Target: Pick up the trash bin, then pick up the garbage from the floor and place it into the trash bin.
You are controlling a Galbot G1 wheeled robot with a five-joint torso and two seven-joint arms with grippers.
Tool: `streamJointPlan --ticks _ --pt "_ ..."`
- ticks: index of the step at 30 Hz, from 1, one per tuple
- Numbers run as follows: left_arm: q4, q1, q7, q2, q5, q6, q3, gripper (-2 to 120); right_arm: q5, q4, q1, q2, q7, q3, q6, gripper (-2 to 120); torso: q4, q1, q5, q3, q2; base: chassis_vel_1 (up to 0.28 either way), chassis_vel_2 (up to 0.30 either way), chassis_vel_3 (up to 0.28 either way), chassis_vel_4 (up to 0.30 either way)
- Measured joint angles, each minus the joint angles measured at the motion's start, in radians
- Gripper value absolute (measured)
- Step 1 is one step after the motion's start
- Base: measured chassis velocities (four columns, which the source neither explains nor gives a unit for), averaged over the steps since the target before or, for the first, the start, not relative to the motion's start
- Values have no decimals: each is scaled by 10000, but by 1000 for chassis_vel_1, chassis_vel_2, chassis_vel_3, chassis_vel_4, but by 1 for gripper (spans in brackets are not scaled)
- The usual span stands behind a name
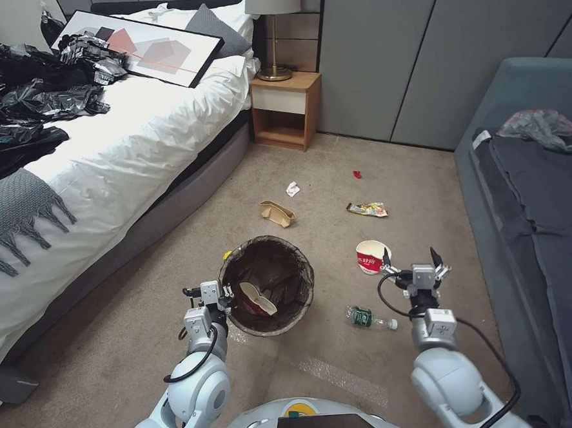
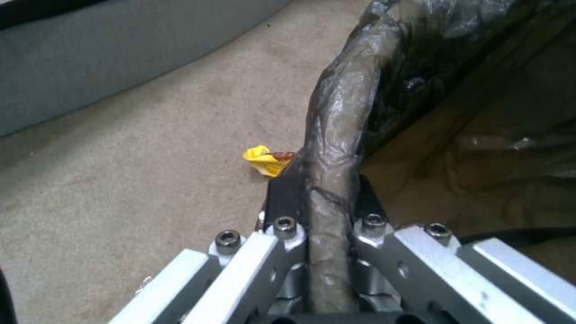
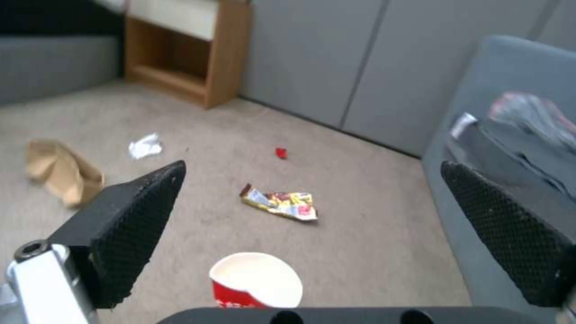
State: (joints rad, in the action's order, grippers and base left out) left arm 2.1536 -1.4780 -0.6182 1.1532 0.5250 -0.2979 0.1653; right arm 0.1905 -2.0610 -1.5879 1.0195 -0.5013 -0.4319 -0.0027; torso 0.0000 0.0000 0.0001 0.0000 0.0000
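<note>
we have the trash bin (image 1: 268, 286) in our left gripper (image 1: 225, 297), whose fingers are clenched on the bag-wrapped rim (image 2: 333, 148), one inside and one outside, at the side of the bin nearest the bed (image 1: 102, 160). that pinch looks meant to let us carry the bin along and keep its mouth open to us. a crushed red-and-white cup (image 1: 257, 298) already lies inside against the dark liner. a small yellow wrapper (image 2: 264, 160) sits on the carpet (image 1: 101, 354) just beside the rim, on the bed side.

our right gripper (image 1: 410, 262) hangs released, its black pads (image 3: 141, 216) spread wide, just beside an upright red-and-white paper cup (image 3: 257, 281) that stands on the carpet between the bin and the sofa (image 1: 538, 224). we judge the wide spread suits closing across the cup's mouth.

the rest of the garbage is scattered on the carpet: a small clear bottle with a green label (image 1: 368, 317) near the bin's front, a multicoloured snack wrapper (image 3: 280, 204) beyond the cup, a brown paper bag (image 1: 277, 212) and a white scrap (image 1: 292, 188) towards the nightstand (image 1: 287, 107), and a red scrap (image 1: 357, 174) near the wall. black plastic sheets (image 1: 21, 107) lie on the bed and a greyish plastic bag (image 1: 539, 127) on the sofa. nothing stands between the open gripper and the cup, though the sofa edge is close on the outer side
</note>
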Motion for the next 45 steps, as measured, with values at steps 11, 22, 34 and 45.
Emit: streamJointPlan --ticks 11,22,34,45 --pt "-2 56 19 -165 80 30 24 3 2056 1325 1346 -2589 1332 659 -246 100 0 0 2 1 0 0 0 0 0" --pt "-230 275 20 -209 196 30 -65 3 3051 2507 2417 -5171 3569 2114 519 100 0 0 -1 1 0 0 0 0 0" --pt "-358 341 44 -184 198 44 -104 3 3261 4697 4802 -5067 5818 4553 1491 100 2 0 -1 1 0 0 0 0 0" --pt "-442 415 54 -126 199 71 -84 3 3366 6559 6431 -4438 7469 6611 2253 100 -1 0 -3 1 0 0 0 0 0"
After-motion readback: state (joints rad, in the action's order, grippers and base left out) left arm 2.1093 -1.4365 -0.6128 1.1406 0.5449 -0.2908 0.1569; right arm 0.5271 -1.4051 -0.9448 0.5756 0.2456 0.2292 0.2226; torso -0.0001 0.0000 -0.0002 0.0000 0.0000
